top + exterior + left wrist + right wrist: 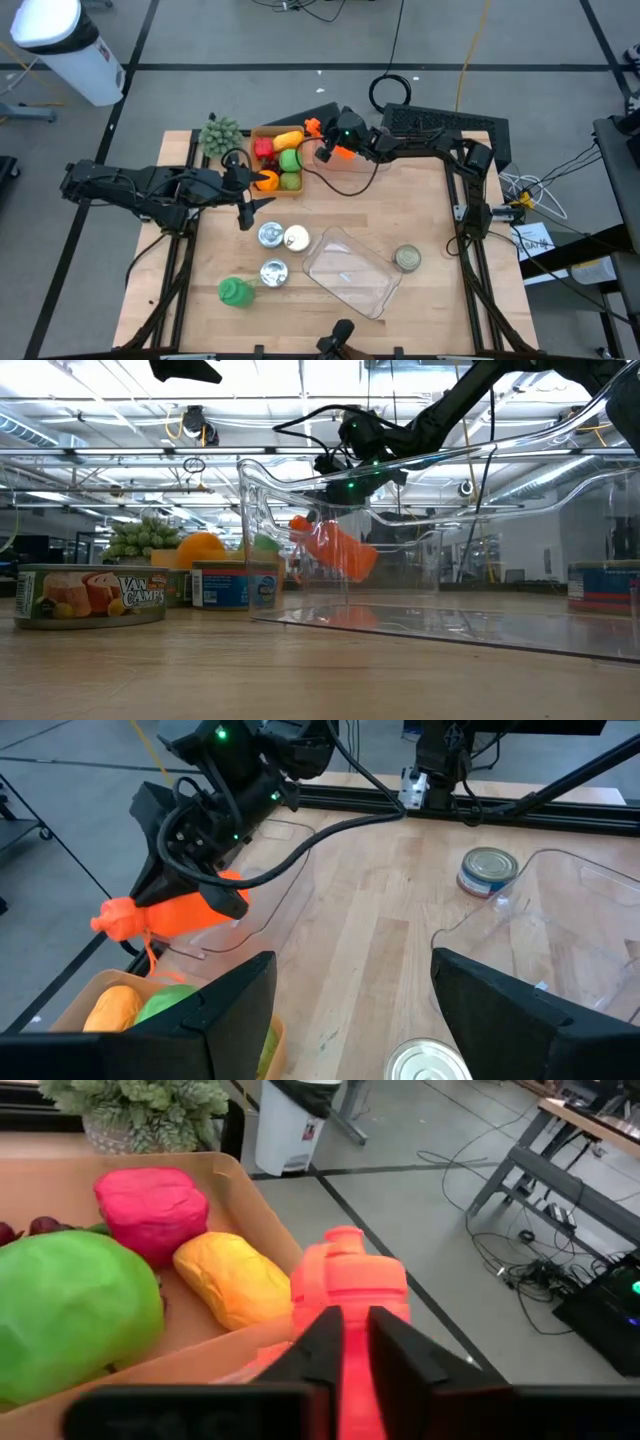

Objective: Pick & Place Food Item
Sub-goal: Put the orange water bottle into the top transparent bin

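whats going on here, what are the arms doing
The right pincer is shut on an orange bottle and holds it in the air just beside the food box, which still holds red, yellow and green items. The left pincer hovers over the table by the box's other side, open and empty. A clear tray lies nearer the table's front, with cans around it.

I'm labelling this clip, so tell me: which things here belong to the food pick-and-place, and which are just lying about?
Job in hand:
- orange bottle, gripped by the right pincer
- box of toy food
- clear container, likely the target
- left pincer, open beside the box

Lying about:
- cans
- green plant
- green item
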Controlling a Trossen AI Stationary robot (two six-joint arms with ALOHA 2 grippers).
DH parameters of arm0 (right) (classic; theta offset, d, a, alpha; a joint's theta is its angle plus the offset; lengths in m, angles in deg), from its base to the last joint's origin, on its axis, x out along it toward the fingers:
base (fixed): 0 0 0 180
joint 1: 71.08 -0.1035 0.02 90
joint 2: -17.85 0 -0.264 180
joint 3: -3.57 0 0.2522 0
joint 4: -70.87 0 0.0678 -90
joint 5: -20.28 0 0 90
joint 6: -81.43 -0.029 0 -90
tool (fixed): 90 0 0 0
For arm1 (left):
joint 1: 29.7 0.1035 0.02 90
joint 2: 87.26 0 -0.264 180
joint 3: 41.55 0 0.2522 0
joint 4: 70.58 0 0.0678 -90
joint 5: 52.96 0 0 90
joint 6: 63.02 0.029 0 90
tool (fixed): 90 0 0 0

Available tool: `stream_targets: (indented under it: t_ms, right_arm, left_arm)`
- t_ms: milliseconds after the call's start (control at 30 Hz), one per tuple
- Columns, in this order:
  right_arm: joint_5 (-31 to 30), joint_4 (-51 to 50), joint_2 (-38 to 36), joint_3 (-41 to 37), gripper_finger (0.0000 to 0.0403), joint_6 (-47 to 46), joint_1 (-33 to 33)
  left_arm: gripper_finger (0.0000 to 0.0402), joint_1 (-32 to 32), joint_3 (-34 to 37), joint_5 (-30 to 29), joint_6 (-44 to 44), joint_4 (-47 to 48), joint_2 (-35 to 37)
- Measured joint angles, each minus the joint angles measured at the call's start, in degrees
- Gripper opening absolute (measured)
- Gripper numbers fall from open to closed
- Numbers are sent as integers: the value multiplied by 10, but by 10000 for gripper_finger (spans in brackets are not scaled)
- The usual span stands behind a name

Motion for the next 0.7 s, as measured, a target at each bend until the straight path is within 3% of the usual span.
stream_targets:
  t_ms: [233,500,600,700]
  right_arm:
    - [41,8,1,0,1,8,-1]
    - [35,13,0,0,1,31,-17]
    - [4,13,1,0,2,49,-27]
    - [-6,5,-4,-1,27,74,-36]
  left_arm:
    - [288,0,0,0,0,0,0]
    - [294,0,0,0,0,0,0]
    - [289,0,0,0,1,0,0]
    - [282,0,0,0,2,0,0]
